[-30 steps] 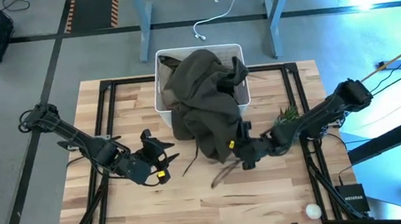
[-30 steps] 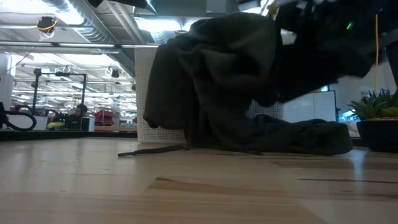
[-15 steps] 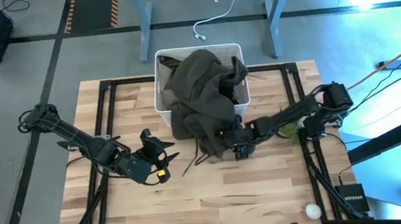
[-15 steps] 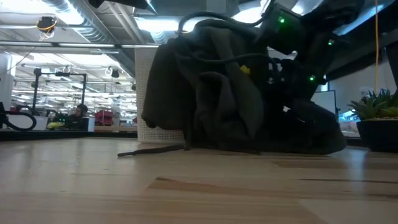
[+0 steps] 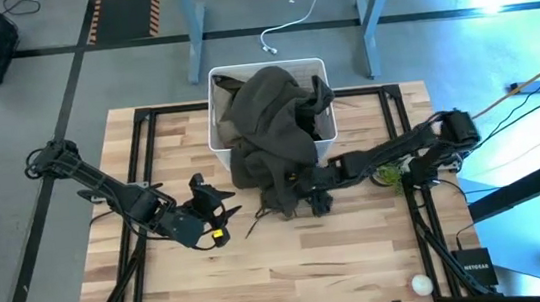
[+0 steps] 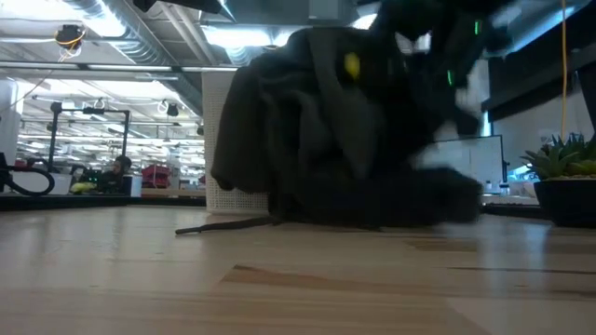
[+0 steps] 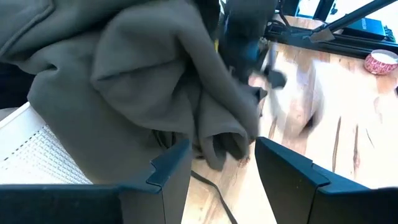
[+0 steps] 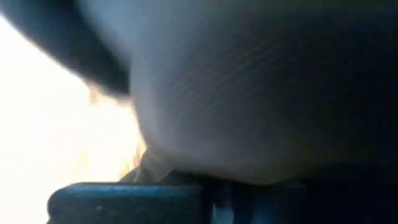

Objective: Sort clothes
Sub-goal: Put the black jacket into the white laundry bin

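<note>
At the garment's lower hem, our right hand (image 5: 318,202) lies against the cloth; grip state not discernible. Dark olive-grey garment (image 5: 273,136): draped from the white bin (image 5: 214,79) down onto the worktop (image 5: 293,269), long axis running bin-to-front. Left hand (image 5: 213,206): parked beside it, fingers spread, empty, farther off.

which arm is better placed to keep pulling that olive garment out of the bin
Right. The right gripper is already against the dark olive-grey garment draped over the white bin. The left gripper sits apart above the table, fingers open.
</note>
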You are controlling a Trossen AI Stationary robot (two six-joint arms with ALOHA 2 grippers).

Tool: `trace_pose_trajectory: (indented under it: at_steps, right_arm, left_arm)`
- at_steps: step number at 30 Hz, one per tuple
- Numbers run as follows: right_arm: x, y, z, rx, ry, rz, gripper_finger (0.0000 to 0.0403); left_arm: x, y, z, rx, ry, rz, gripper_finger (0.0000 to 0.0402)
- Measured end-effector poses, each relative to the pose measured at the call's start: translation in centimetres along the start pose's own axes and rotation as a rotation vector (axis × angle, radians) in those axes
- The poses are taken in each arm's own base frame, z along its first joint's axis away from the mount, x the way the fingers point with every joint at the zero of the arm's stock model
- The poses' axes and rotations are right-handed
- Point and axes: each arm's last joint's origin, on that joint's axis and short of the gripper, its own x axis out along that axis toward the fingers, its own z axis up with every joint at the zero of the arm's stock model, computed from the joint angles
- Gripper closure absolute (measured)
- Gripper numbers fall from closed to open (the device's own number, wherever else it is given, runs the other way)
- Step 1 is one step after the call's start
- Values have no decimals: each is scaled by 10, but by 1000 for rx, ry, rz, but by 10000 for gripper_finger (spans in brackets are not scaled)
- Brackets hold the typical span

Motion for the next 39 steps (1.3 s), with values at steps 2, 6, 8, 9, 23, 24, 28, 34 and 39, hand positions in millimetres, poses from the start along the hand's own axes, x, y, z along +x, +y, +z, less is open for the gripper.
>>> trace_pose_trajectory:
  at_steps: [2,6,8,9,23,24,28,34,39]
  right_arm:
    - [-22,-6,14,-2,-97,-9,389]
    - [-67,-18,37,14,-283,-57,386]
    - [-95,-27,50,21,-384,-121,386]
    - [-109,-33,56,23,-432,-160,388]
    - [-267,-157,103,164,-789,-672,389]
    - [-272,-165,100,188,-788,-711,389]
    - [-268,-196,79,267,-637,-794,389]
    - [-210,-230,41,448,-215,-690,388]
    - [-161,-239,29,538,-53,-452,355]
  left_arm:
    - [0,0,0,1,1,0,229]
    - [0,0,0,1,0,0,229]
    - [0,0,0,0,0,0,229]
    - [0,0,0,0,0,0,229]
    - [0,0,0,9,-2,3,229]
    - [0,0,0,9,-2,4,229]
    - [0,0,0,12,-1,4,229]
    - [0,0,0,22,-1,4,229]
    - [0,0,0,23,-2,4,229]
